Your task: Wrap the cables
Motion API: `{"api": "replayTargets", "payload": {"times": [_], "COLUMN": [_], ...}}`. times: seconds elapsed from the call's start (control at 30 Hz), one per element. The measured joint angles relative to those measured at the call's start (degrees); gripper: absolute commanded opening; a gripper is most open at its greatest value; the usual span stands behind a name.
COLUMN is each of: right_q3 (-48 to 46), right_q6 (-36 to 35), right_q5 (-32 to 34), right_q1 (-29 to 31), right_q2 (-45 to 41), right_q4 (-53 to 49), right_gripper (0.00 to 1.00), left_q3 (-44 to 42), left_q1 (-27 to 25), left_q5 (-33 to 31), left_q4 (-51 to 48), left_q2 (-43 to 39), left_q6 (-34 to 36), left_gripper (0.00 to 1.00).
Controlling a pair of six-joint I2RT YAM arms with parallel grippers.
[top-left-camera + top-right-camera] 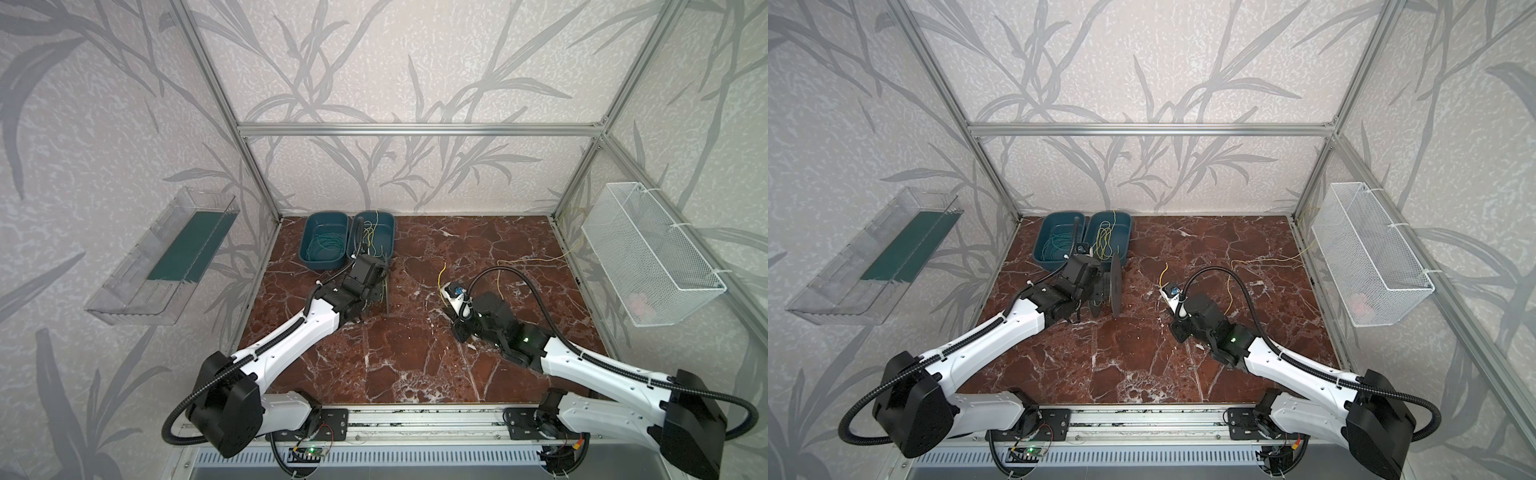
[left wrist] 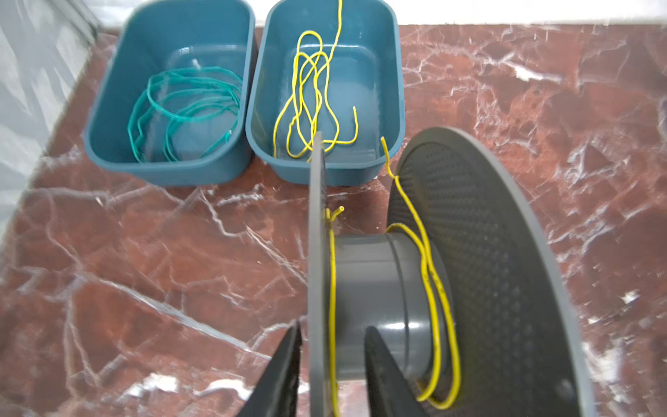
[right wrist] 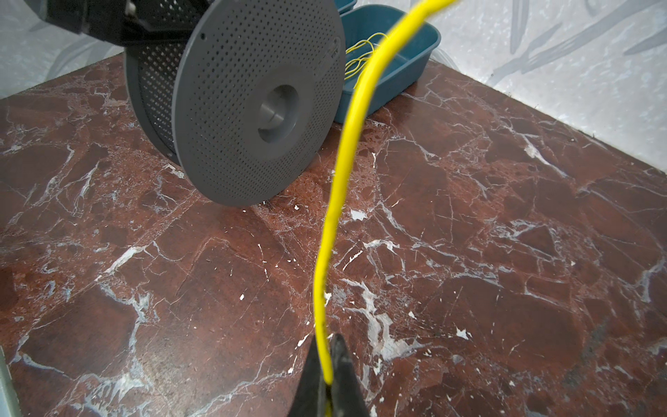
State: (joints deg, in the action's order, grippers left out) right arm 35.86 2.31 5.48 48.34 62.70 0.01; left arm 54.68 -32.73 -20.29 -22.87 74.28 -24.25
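A grey perforated spool (image 2: 379, 281) (image 3: 252, 108) stands on edge on the marble table (image 1: 415, 353), seen in both top views (image 1: 1115, 286). Loose turns of yellow cable (image 2: 433, 289) lie round its hub. My left gripper (image 2: 334, 326) is open, one finger on each side of the spool's near flange, with a gap showing beside it. My right gripper (image 3: 326, 339) is shut on a yellow cable (image 3: 346, 144) that arches up from its tips, to the right of the spool. More yellow cable (image 2: 317, 90) lies coiled in the right teal bin (image 2: 399, 108).
The left teal bin (image 2: 108, 137) holds green wires (image 2: 187, 97). A yellow strand (image 1: 536, 261) trails over the table toward the white wire basket (image 1: 648, 253) on the right wall. A clear shelf (image 1: 162, 257) hangs on the left wall. Aluminium posts frame the table.
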Motion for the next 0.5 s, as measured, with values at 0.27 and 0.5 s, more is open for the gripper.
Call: {"api": "replayTargets", "payload": {"times": [0.27, 0.5], "right_q3": [2.34, 3.98], "right_q6": [-0.5, -0.76], "right_q5": [-0.35, -1.51], "right_q1": [1.44, 2.08], "right_q2": [1.9, 2.89], "right_q4": [-0.15, -0.11], "right_gripper": [0.0, 0.0], "left_q3": [3.87, 16.59], "left_q1": [0.0, -0.04], "left_q5": [-0.13, 5.79], "left_q4": [-5.2, -11.43], "left_q2": [-3.56, -5.64], "left_q6": [1.68, 3.74], "left_gripper": [0.56, 0.48]}}
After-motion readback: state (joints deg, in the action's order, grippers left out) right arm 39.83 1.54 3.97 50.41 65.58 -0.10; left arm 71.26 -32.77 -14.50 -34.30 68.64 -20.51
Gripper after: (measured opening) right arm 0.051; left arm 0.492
